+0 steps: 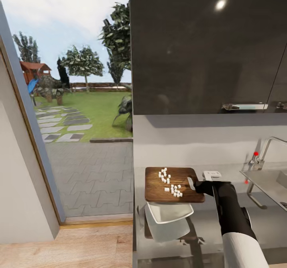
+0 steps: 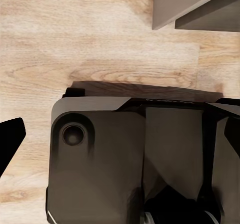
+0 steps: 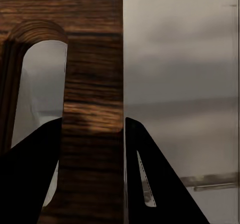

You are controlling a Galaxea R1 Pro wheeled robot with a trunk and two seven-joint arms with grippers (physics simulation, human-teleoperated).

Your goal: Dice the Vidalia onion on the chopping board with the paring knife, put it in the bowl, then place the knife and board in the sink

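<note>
Brown wood carries the moment: the rectangular brown wooden chopping board (image 1: pixel 174 184) is held above the glossy grey countertop (image 1: pixel 207 220), pinched at its right edge by the right gripper (image 1: pixel 194 185), whose dark fingers (image 3: pixel 30 179) close on the strip of wood beside the handle slot in the right wrist view. The board's long axis runs left to right in the head view, and the small white cubes of diced onion (image 1: pixel 172 182) sit on its top, scattered toward the middle. The shallow white squarish bowl (image 1: pixel 169 213) lies just under the board's near edge (empty, as far as I can see), so tipping toward the robot looks like the needed move. The grey steel sink (image 1: pixel 268 183) stands well apart to the right. The left gripper's state I cannot tell.
</note>
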